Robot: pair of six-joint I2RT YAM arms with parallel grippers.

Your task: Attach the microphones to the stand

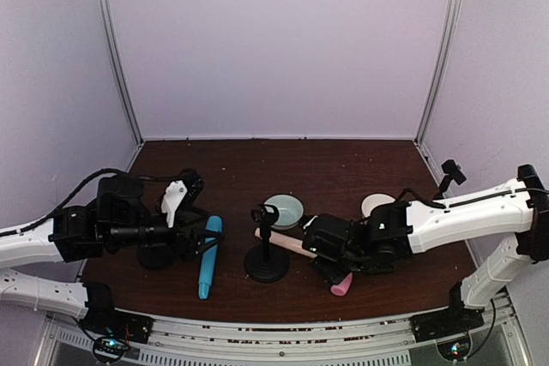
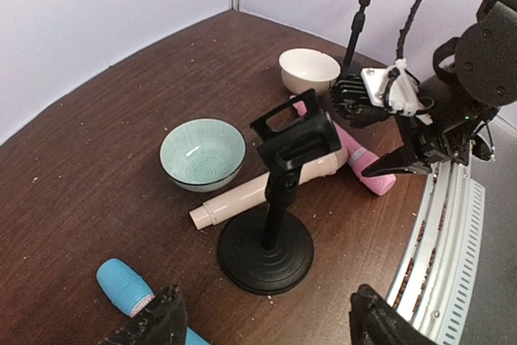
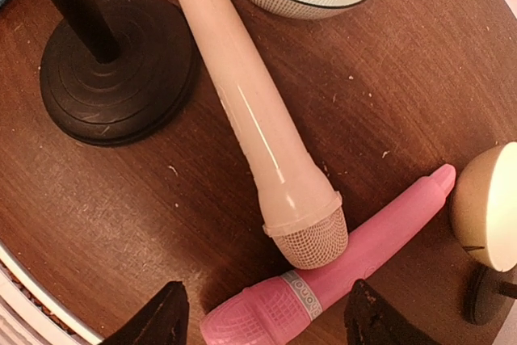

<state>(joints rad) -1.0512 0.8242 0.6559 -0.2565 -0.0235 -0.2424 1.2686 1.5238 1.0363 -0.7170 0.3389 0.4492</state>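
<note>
The black stand [image 1: 266,255] rises mid-table on a round base, its clip [image 2: 295,139] empty. Left of it the sky-blue microphone [image 1: 208,256] lies flat. The cream microphone [image 3: 250,119] lies behind the stand, its mesh head touching the pink microphone [image 3: 339,272]. My right gripper [image 3: 262,321] is open and hovers over the pink head; its fingers [image 3: 157,317] straddle that head without touching it. My left gripper [image 2: 262,321] is open and empty, facing the stand base [image 2: 266,248], with the blue microphone's head [image 2: 125,287] beside its left finger.
A teal bowl [image 1: 284,210] sits behind the stand and a cream bowl [image 1: 376,204] at the back right. A second slim black stand [image 1: 448,176] rises near the right wall. A metal rail [image 1: 283,336] runs along the table's near edge.
</note>
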